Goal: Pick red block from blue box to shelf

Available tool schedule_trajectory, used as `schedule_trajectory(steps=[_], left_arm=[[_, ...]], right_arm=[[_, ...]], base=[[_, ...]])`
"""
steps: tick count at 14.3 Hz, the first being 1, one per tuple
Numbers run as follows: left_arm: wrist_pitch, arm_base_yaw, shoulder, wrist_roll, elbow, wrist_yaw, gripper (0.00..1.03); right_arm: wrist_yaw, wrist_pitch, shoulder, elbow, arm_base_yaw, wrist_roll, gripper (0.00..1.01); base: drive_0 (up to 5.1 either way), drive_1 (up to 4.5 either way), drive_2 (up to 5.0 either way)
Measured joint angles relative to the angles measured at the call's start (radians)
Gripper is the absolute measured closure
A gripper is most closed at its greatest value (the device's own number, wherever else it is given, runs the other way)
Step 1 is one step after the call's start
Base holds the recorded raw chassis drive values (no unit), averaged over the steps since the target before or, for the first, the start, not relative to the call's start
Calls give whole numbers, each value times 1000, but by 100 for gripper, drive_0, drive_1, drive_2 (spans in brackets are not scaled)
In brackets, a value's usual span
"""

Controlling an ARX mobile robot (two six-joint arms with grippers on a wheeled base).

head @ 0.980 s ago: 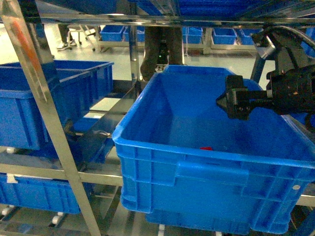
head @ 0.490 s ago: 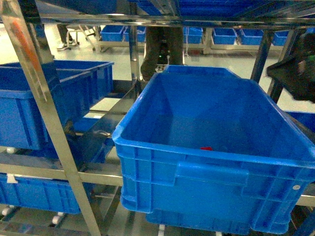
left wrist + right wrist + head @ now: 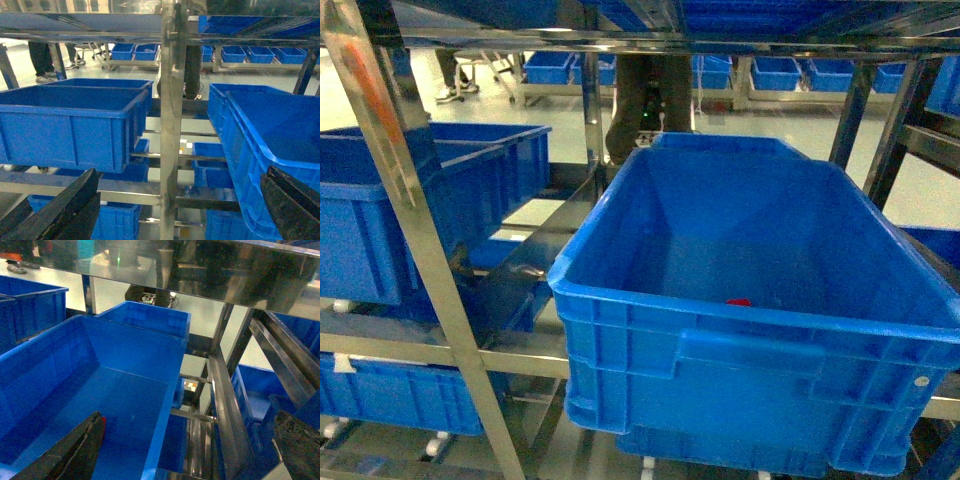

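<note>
The right end effector [image 3: 185, 450] has withdrawn, spread open; red block [image 3: 739, 301] orientation unclear.

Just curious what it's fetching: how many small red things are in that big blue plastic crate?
1: a small red plastic piece on the floor of the big blue plastic crate, just behind its near wall. That wall may hide more.
</note>
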Motion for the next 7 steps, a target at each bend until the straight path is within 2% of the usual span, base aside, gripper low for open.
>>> schedule_trajectory(steps=[2,4,5,6,7], left_arm=[[0,0,0,0,0,0,5],[0,0,0,0,0,0,5],[0,0,0,0,0,0,5],[0,0,0,0,0,0,5],[0,0,0,0,0,0,5]], right_arm=[[18,-32,-74,-23,-26,8,3],[26,-63,-93,-27,-33,22,3],[26,-87,-101,-27,-32,43,3],[20,43,-103,-61,-31,78,9],[18,148,-135,-120,-31,101,22]], base=[[0,0,0],[0,0,0],[0,0,0],[0,0,0],[0,0,0]])
